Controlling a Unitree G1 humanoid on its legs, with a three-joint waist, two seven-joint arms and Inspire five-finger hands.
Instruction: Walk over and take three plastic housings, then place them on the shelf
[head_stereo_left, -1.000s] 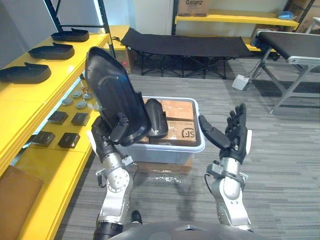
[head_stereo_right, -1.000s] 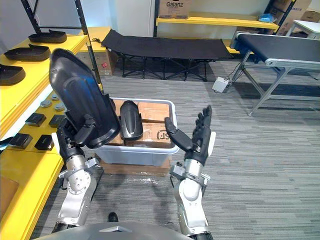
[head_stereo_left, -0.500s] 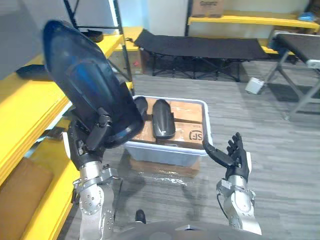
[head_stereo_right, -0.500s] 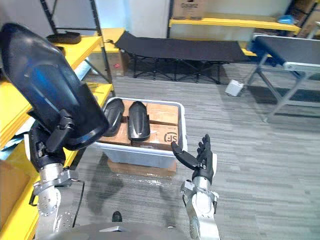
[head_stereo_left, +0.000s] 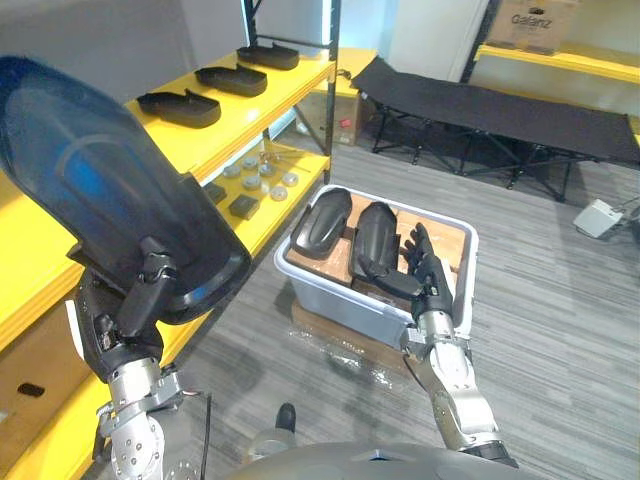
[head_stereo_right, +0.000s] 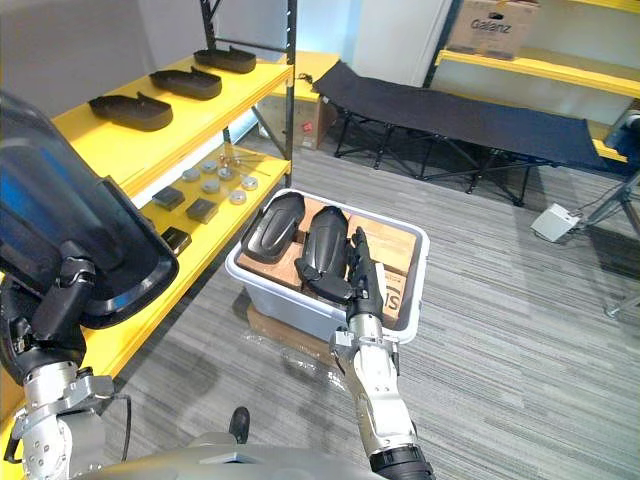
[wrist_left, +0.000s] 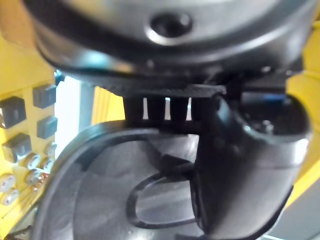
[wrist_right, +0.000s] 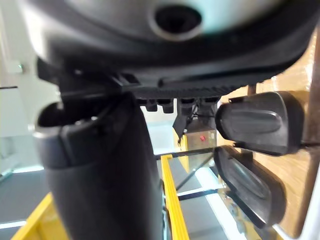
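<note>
Left hand (head_stereo_left: 118, 335) is clamped on a large plastic housing (head_stereo_left: 100, 190), thumb hooked over its lower rim, with the glossy black, smoothly domed shell standing upright above the wrist. Beside and beyond this hand runs a yellow shelf (head_stereo_left: 262, 100). A row of housings (head_stereo_left: 231, 80), matte black and low, lies on its top board, and small black square blocks (head_stereo_left: 244, 206) and round silvery discs (head_stereo_left: 262, 170) sit on the board below. To the right of the held shell, a pale grey plastic bin (head_stereo_left: 340, 300) holds two more black housings (head_stereo_left: 322, 222) side by side, domes up, on brown cardboard (head_stereo_left: 452, 240). Right hand (head_stereo_left: 428, 285) hovers over the bin, fingers straight and spread, holding nothing. Left wrist view adds the shell's hollow inner face (wrist_left: 100, 190), with a raised oval outline moulded into it. Right wrist view looks past the thumb (wrist_right: 100, 175) at the binned pair from close by.
</note>
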